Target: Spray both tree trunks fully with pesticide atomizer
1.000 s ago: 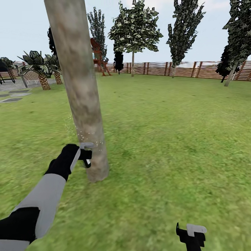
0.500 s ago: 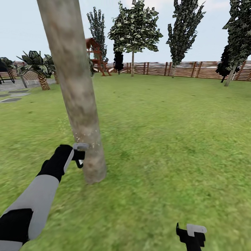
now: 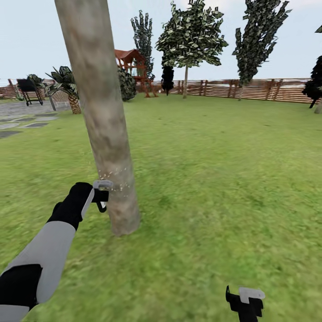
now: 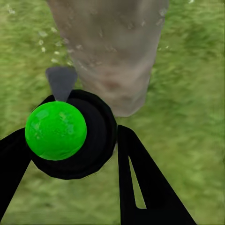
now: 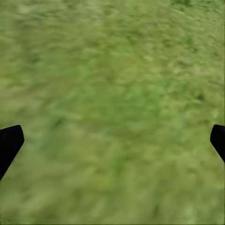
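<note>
Your left end effector (image 3: 103,195) is reaching out low against the tree trunk (image 3: 100,116), just beside its near face a little above where it meets the lawn (image 3: 214,179). It is gripping the pesticide atomizer (image 4: 70,133): in the left wrist view the dark round body with a bright green ball on it is sitting clamped between the two black fingers (image 4: 140,183), and its grey nozzle is pointing at the trunk. Pale speckles are showing on the bark and in the air right around the nozzle, at the height of the end effector.

Your right end effector (image 3: 245,302) is hanging low on the right side of the head view, over bare grass, well apart from the trunk. In the right wrist view its two fingertips (image 5: 9,143) are sitting at opposite edges with only grass between them, so it is standing wide open and carrying nothing.

Farther back, a second tree (image 3: 191,38) with a slim trunk is standing near the slatted wooden fence (image 3: 264,89). A short palm (image 3: 67,87) and some grey paving stones (image 3: 27,123) are lying off to the left.
</note>
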